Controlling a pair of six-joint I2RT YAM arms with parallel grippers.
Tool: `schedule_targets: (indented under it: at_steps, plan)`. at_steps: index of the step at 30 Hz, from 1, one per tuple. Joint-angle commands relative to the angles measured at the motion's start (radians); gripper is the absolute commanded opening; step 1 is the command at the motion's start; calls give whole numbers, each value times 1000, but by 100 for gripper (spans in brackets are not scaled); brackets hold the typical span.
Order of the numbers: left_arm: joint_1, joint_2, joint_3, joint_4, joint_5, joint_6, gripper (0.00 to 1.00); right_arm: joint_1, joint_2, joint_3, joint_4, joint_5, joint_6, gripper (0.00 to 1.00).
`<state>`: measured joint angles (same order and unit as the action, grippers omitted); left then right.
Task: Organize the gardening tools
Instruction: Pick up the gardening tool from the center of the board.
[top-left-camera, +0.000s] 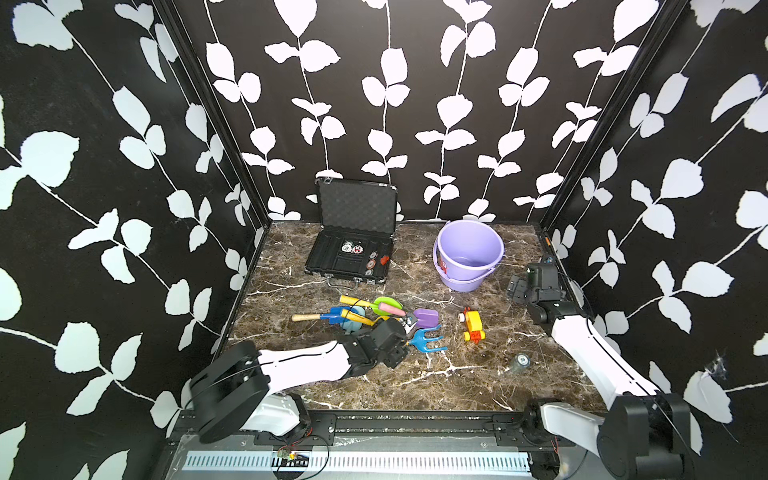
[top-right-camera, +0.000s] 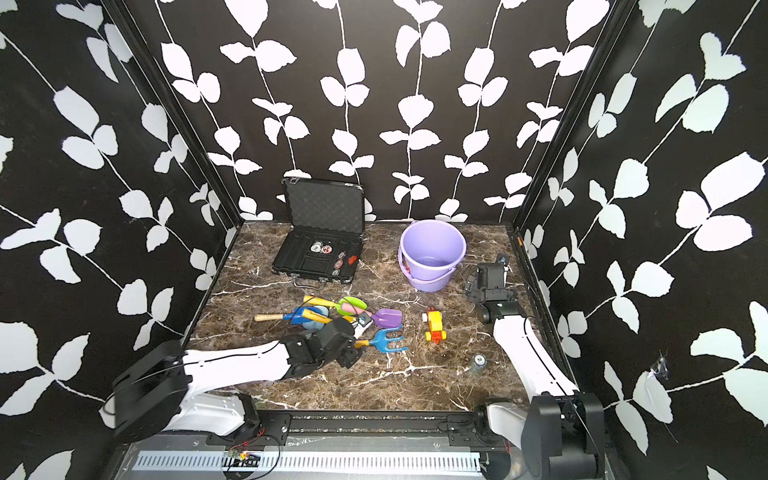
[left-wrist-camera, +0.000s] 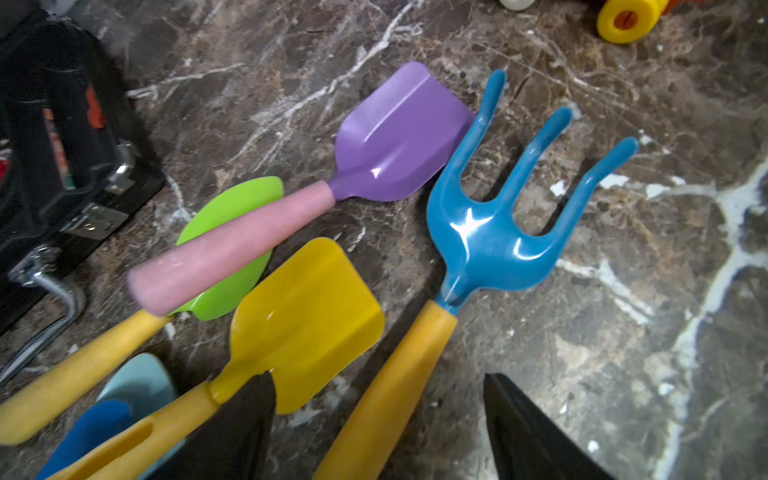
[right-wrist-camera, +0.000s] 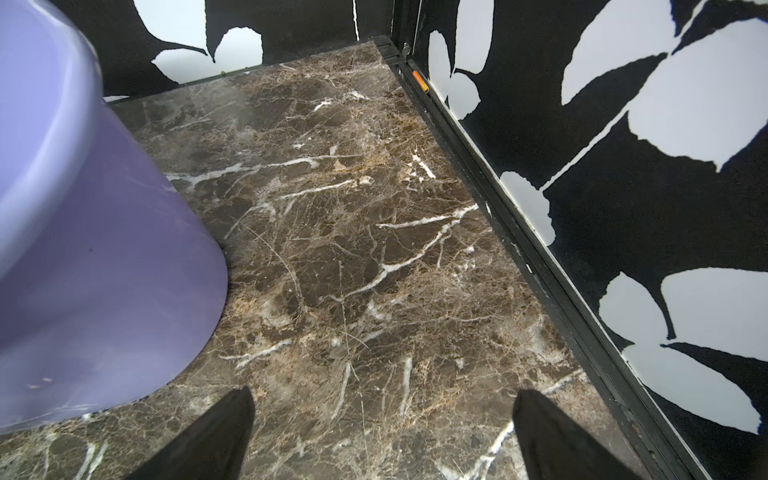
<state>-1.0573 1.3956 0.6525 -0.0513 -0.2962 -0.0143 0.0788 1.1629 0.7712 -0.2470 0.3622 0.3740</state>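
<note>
In a top view the left gripper (top-left-camera: 406, 332) sits at the yellow handle of the blue three-pronged plastic fork (top-left-camera: 420, 341). In the left wrist view its jaws stand wide astride that handle, with a gap on either side. In the right wrist view the right gripper (right-wrist-camera: 382, 391) gapes wide over the marble, with the lilac plastic bucket (right-wrist-camera: 83, 249) just beside it.

Black hard case (top-left-camera: 328, 254), open with lid upright, at the back of the brown marble tabletop (top-left-camera: 457, 382); holds several round chips (top-left-camera: 351, 248) and a small red piece (top-left-camera: 383, 259). Lilac bucket (top-left-camera: 465, 243), upright, stands well apart from it along the back. Yellow-and-red toy vehicle (top-left-camera: 473, 325) mid-table; a small round item (top-left-camera: 520, 360), too blurred to identify, nearer the front.
</note>
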Motion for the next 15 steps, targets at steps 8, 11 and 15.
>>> schedule_targets:
  at_steps: [8,11,15]
  plan:
    - [-20,167,147,-161,-33,31,74,3,-21,12,4,7,11,99]
    - [-20,187,166,-198,-27,21,73,5,-16,14,5,2,12,100]
    - [-19,209,183,-249,-20,10,70,3,-13,16,3,2,13,99]
